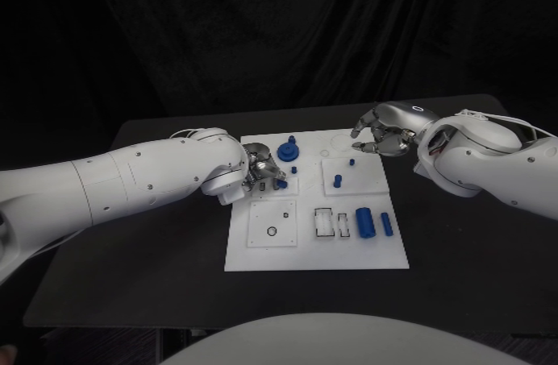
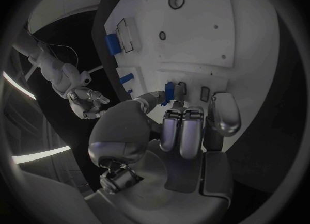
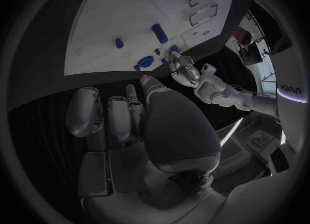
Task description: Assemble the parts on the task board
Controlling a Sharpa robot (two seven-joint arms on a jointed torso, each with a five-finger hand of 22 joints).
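While the left robot hand (image 1: 263,170) pinches a blue part (image 1: 281,184) at the board's (image 1: 314,256) left edge, the right robot hand (image 1: 384,131) hovers empty, fingers apart.

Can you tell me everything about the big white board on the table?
The task board is a flat white plate, plastic-looking, lying flat in the middle of the black table. It has square panels, small holes and rectangular slots. Small blue parts lie on it or stand in it. The left hand is at its left side, fingers around one blue part.
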